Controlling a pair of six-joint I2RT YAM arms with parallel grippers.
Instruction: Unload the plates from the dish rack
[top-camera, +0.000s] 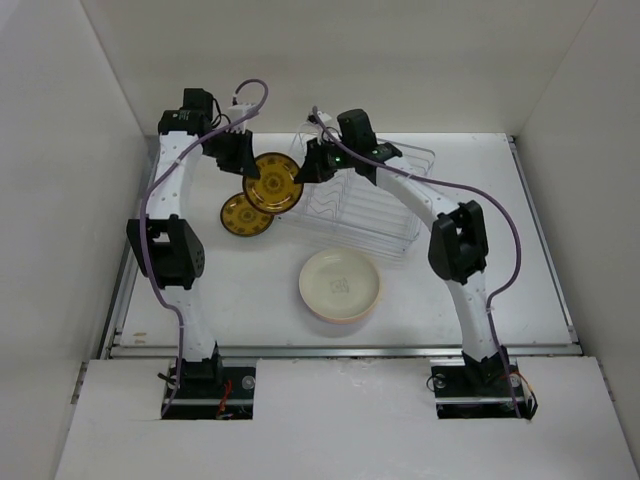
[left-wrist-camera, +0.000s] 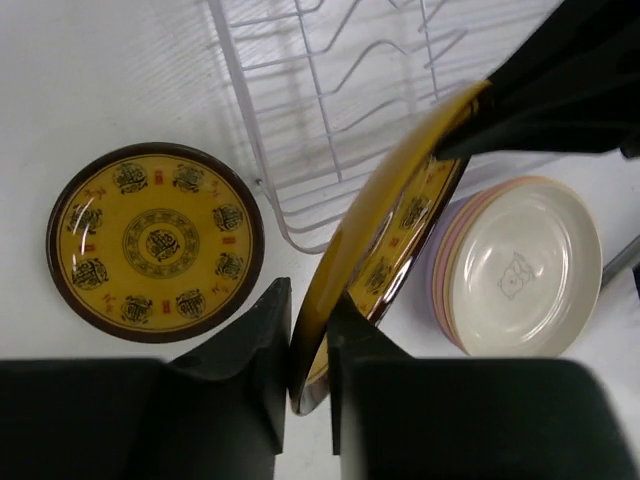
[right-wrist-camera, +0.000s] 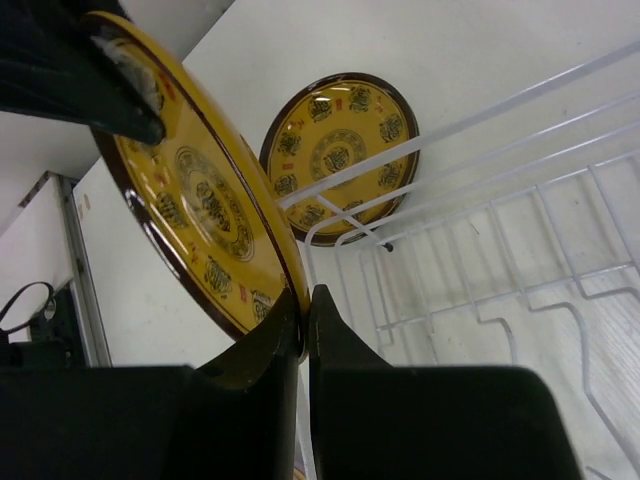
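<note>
Both my grippers are shut on one thing. My left gripper (left-wrist-camera: 308, 318) pinches the rim of the held plate (top-camera: 273, 182), and my right gripper (right-wrist-camera: 303, 312) pinches the opposite rim, each with its fingers nearly together and only the thin edge between them. The plate is tilted on edge in the air, just off the left end of the rack (top-camera: 385, 215).

A second brown-and-yellow plate, the flat plate (left-wrist-camera: 155, 242), lies face up on the table just left of the rack's near-left corner, close under the held one. The stack (left-wrist-camera: 520, 265), cream on top with pink and lavender rims showing beneath, sits in front of the rack. I see no plate standing in the rack's slots.

I judge this a hand-over, or the moment before setting down. The held plate looks rigid and glossy, probably glazed, so it will not flex but may slide or pivot in a two-finger pinch. It is small and I expect it to be light, yet it would chip if dropped onto its twin.

The rim is the only hold available while it is on edge. I would keep one grip firm until the other has let go. Then I would lower it flat, onto or beside the flat plate, before opening.
</note>
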